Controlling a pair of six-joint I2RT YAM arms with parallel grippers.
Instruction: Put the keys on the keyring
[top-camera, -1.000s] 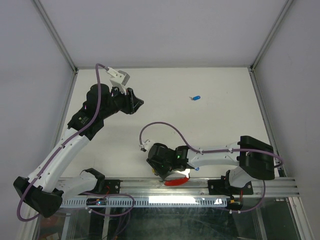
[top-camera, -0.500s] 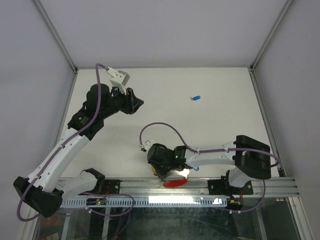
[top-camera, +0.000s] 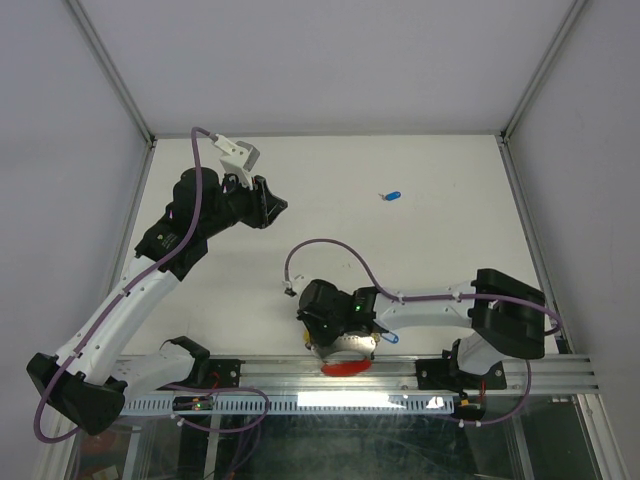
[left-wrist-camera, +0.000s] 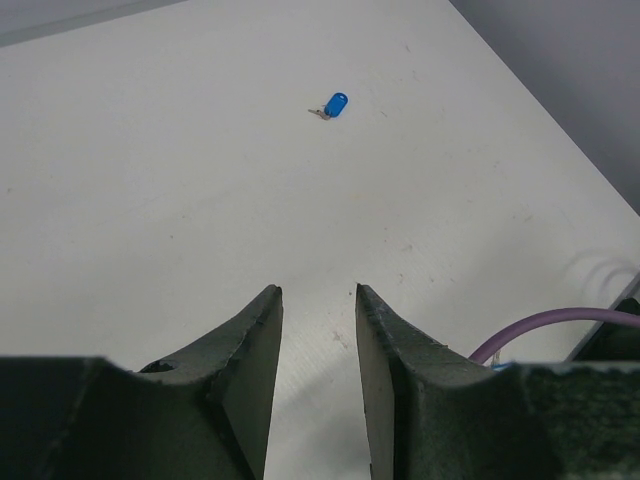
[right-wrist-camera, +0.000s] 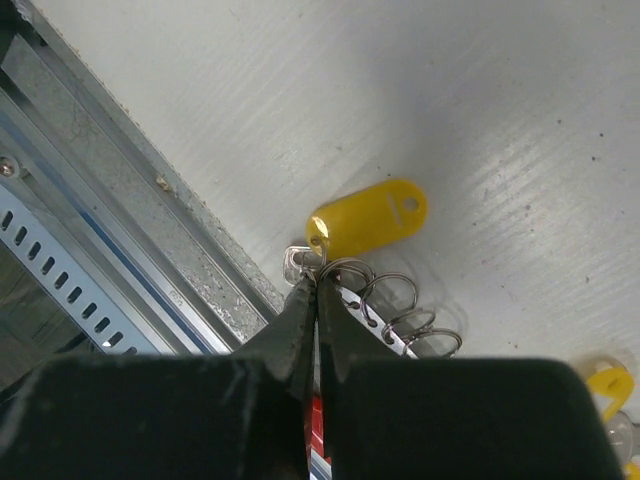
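Observation:
My right gripper (right-wrist-camera: 316, 279) is shut at the table's near edge, its tips pinching a thin silvery keyring (right-wrist-camera: 345, 272). A yellow-headed key (right-wrist-camera: 368, 220) hangs on that loop. Several more wire loops (right-wrist-camera: 410, 318) sit in a row beside it, along a small metal bar. In the top view the right gripper (top-camera: 338, 345) hides most of this, and the red part of the key holder (top-camera: 347, 367) shows just below it. A blue-headed key (top-camera: 392, 195) lies alone at the far right of the table and also shows in the left wrist view (left-wrist-camera: 335, 104). My left gripper (left-wrist-camera: 318, 291) is open, empty and raised (top-camera: 268, 205).
The aluminium rail (right-wrist-camera: 120, 240) runs along the near table edge, right beside the right gripper's tips. Another yellow piece (right-wrist-camera: 610, 385) lies at the lower right of the right wrist view. A purple cable (top-camera: 330, 250) loops over the right arm. The enclosure walls (top-camera: 100, 100) surround the table.
The right wrist has shifted slightly at the near edge, and the red part of the key holder below it has moved a little to the left. The left arm has not moved.

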